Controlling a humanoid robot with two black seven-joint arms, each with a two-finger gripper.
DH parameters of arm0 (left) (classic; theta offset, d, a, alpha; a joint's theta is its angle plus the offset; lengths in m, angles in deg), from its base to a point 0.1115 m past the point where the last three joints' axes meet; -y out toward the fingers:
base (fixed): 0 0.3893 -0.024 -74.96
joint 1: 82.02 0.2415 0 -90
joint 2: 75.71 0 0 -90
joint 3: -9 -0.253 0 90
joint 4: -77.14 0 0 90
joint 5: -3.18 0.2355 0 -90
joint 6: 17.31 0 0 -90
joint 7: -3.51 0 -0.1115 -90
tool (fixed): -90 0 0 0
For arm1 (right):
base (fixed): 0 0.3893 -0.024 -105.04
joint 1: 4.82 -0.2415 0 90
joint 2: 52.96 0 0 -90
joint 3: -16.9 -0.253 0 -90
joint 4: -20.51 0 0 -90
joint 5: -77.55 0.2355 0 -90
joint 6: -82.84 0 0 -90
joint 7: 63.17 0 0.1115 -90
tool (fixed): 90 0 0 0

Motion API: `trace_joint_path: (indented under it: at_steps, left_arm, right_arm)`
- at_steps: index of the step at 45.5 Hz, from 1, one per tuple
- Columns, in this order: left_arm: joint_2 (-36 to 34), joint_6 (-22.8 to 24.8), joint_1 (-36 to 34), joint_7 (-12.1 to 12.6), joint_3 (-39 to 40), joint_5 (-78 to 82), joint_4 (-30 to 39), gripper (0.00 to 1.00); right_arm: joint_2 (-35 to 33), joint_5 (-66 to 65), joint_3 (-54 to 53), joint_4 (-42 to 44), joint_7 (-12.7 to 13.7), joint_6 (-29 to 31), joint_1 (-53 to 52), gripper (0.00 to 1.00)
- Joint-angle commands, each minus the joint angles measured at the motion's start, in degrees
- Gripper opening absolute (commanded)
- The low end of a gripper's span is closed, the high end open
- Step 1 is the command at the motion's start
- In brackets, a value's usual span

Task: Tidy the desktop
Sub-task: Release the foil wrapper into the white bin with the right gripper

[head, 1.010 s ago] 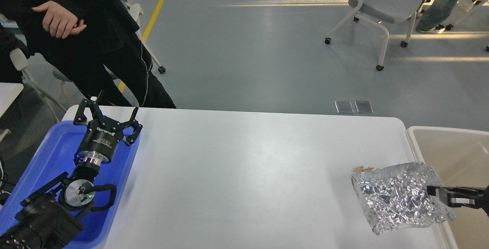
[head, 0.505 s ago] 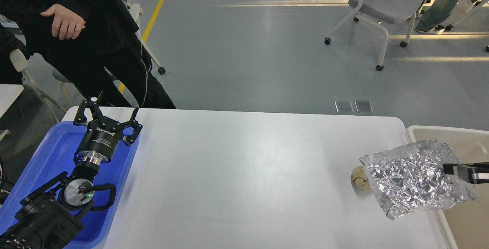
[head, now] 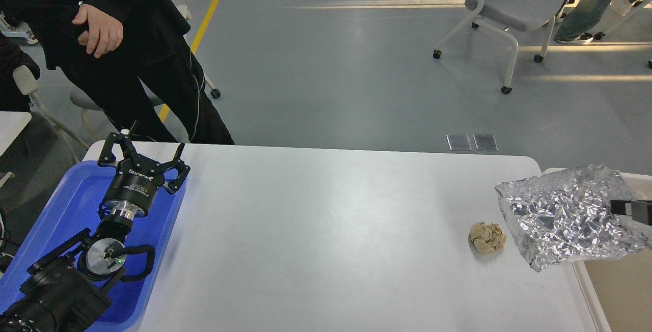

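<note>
The white desktop (head: 331, 230) fills the middle of the head view. A crumpled beige paper ball (head: 487, 237) lies on it near the right end. My right gripper (head: 619, 206) comes in from the right edge, shut on a crinkled silver foil bag (head: 565, 217), which hangs lifted over the desktop's right edge and the bin. My left gripper (head: 142, 156) is open and empty, held above the blue tray (head: 61, 210) at the left end.
A cream-coloured bin (head: 616, 291) stands against the desktop's right edge. A person in black (head: 127, 52) stands behind the far left corner. A white wheeled chair (head: 504, 6) is on the floor at the back right.
My right gripper has lifted the foil bag up and to the right, toward the bin. This uncovered the paper ball. The left arm has not moved.
</note>
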Motion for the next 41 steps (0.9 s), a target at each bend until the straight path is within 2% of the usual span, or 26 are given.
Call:
trace_joint_path:
  at_steps: [1,18,27,34,41]
  left_arm:
    - [0.0,0.0,0.0,0.0,0.0,0.0,0.0,1.00]
    - [0.0,0.0,0.0,0.0,0.0,0.0,0.0,1.00]
    - [0.0,0.0,0.0,0.0,0.0,0.0,0.0,1.00]
    - [0.0,0.0,0.0,0.0,0.0,0.0,0.0,1.00]
    - [0.0,0.0,0.0,0.0,0.0,0.0,0.0,1.00]
  right_arm:
    - [-0.8,8.9,0.9,4.9,0.0,-0.6,0.2,0.00]
    - [1.8,33.5,8.2,19.4,-0.1,-3.1,1.5,0.00]
    - [4.2,47.0,11.6,21.6,-0.1,-7.1,5.8,0.00]
    - [7.8,54.6,11.6,25.5,-0.1,-11.0,11.5,0.00]
    - [12.4,61.7,11.4,31.0,-0.2,-12.3,15.8,0.00]
